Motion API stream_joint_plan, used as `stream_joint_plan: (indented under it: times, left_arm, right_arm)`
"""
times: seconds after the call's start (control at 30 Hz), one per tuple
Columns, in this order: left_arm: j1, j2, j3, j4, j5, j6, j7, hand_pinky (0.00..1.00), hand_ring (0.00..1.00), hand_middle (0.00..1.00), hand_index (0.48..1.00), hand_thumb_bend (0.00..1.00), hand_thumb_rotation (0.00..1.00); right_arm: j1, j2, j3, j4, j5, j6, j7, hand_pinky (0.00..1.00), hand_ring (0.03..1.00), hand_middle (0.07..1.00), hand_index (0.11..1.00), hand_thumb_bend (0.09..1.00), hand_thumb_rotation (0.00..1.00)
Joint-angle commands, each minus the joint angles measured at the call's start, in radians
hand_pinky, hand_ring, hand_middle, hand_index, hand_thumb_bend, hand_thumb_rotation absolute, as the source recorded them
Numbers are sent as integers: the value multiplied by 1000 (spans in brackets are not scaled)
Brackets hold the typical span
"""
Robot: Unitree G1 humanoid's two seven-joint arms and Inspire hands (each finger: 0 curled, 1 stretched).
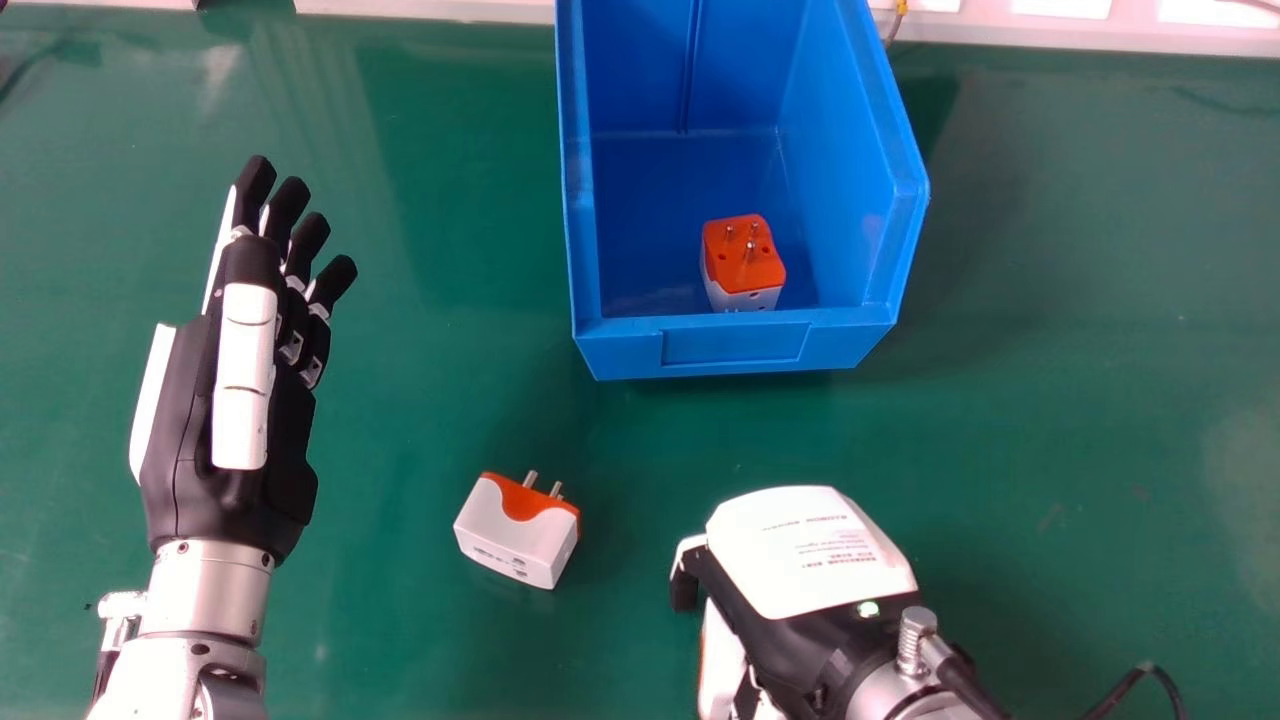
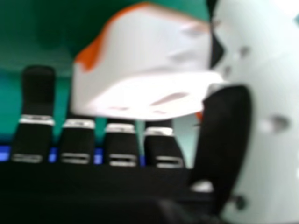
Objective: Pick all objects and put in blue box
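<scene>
My right hand [image 1: 805,560] is low in the head view, right of centre. In the right hand view, the fingers and thumb of my right hand [image 2: 224,135] are open around a white and orange plug adapter [image 2: 145,70]. Part of this adapter shows beside the hand in the head view. A second adapter [image 1: 520,530] lies on the table left of my right hand, its pins pointing away. The blue box [image 1: 740,345] stands farther back, holding a third adapter [image 1: 744,260], pins up, near its front wall. My left hand [image 1: 240,400] is open and empty, over the table at the left.
A green table [image 1: 430,390] extends around the box. Bare table separates my left hand from the box and the loose adapter. The box's raised front lip faces me. A dark cable [image 1: 1140,675] curves at the lower right, beside my right arm.
</scene>
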Motion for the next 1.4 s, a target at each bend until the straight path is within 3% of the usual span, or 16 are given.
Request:
stream_joint_plan:
  times: [0.0, 0.03, 0.17, 0.3, 0.5, 0.73, 0.9, 1.17, 1.27, 1.37]
  left_arm:
    - [-6, 10, 3, -9, -12, -7, -16, 954, 983, 988, 982, 753, 834]
    - [-7, 11, 4, -7, -15, -7, -20, 954, 983, 988, 982, 753, 834]
    - [-7, 8, 5, -10, -6, -8, -10, 955, 984, 989, 983, 755, 834]
    - [-9, 5, 6, -9, -16, -9, -17, 957, 984, 990, 984, 755, 832]
    - [-5, 8, 2, -20, 1, -8, -6, 953, 982, 988, 983, 754, 830]
    - [-4, 8, 1, -23, 5, -7, 0, 947, 978, 985, 979, 757, 828]
    - [-4, 7, 2, -23, -10, -2, -8, 947, 978, 985, 979, 757, 828]
    - [-6, 9, 5, -13, -5, -8, -10, 947, 978, 985, 979, 759, 829]
    - [-8, 7, 8, -10, -14, -3, -11, 951, 980, 986, 980, 758, 829]
    - [-11, 10, 8, 1, -11, -12, -16, 951, 980, 986, 980, 759, 827]
  right_arm:
    - [-3, 37, 25, -35, 2, 5, 4, 363, 509, 618, 623, 600, 72]
    - [-4, 36, 26, -34, 2, 6, 2, 363, 509, 618, 623, 600, 72]
    - [-8, 39, 25, -34, 6, 9, 5, 333, 468, 577, 605, 583, 58]
    - [-9, 36, 26, -29, 8, 5, -11, 309, 437, 544, 590, 570, 46]
    - [-8, 37, 29, -24, 11, 6, -23, 290, 412, 517, 578, 559, 37]
    - [6, 38, 32, -28, 23, 0, -109, 265, 377, 479, 560, 545, 23]
    - [14, 19, 14, -31, 76, -25, -224, 265, 377, 479, 560, 545, 23]
    - [0, -9, -46, -34, 177, -48, -324, 250, 357, 461, 549, 540, 18]
    - [-5, -5, -55, -36, 186, -44, -322, 240, 343, 449, 539, 537, 15]
    - [-5, -7, -61, -34, 202, -54, -341, 227, 326, 438, 530, 533, 12]
